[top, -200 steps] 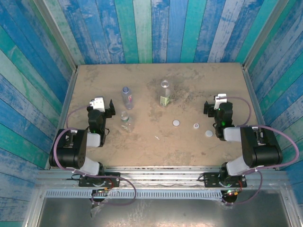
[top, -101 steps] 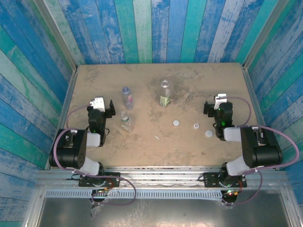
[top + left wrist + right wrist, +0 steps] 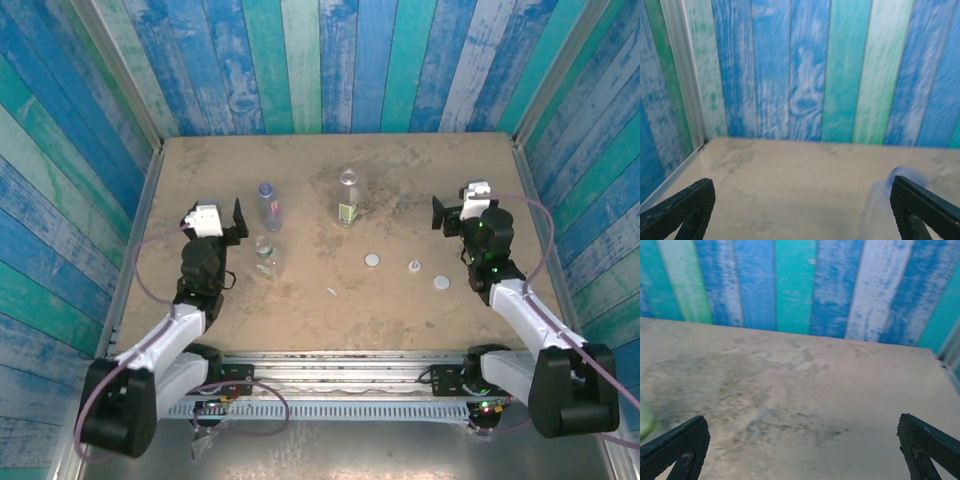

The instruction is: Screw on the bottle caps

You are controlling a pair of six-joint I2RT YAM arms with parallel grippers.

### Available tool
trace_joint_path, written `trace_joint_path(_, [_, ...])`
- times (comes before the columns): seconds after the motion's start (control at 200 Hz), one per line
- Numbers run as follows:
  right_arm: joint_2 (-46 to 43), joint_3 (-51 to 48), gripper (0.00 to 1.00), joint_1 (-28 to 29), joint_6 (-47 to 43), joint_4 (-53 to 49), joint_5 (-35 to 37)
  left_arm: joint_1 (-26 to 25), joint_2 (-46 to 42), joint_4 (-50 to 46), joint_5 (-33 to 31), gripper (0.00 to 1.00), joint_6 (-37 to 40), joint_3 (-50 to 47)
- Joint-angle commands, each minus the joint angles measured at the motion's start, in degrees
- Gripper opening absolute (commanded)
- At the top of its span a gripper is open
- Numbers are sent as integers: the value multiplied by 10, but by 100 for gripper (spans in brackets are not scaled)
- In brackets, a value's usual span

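Toward four o'clock on your sandy-brown tabletop (image 3: 320, 310) lie three small round whitish plastic caps (image 3: 414, 266). Your left tool (image 3: 234, 222) and right tool (image 3: 443, 216) both hang released, empty.

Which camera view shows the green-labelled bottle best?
Top external: the green-labelled bottle stands whole and upright, with its label visible. The right wrist view catches just a blurred green sliver at its left edge, probably that bottle.

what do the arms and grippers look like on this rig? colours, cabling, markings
The left arm and right arm match: black rounded joint housings joined by light grey links. A thin purple cable loops along each arm. The left gripper and right gripper are black with a white block on top. The fingers are black with a cross-hatched texture. No lettering is legible.
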Motion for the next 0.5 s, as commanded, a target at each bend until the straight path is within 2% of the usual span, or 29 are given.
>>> trace_joint_path(0.0, [-5, 21, 100, 46, 2, -83, -56, -45, -92, -78, -22, 94, 6, -6])
trace_joint_path(0.125, [21, 51, 100, 114, -26, -104, -59, -72, -168, -134, 31, 94, 9, -13])
trace_joint_path(0.225, [52, 74, 100, 156, -40, -106, -59, -93, -193, -142, 76, 94, 11, -35])
trace_joint_path(0.346, [93, 107, 100, 194, -51, -107, -55, -125, -190, -135, 95, 94, 14, -62])
trace_joint_path(0.491, [123, 132, 100, 214, -51, -110, -64, -128, -146, -126, 102, 94, 8, -73])
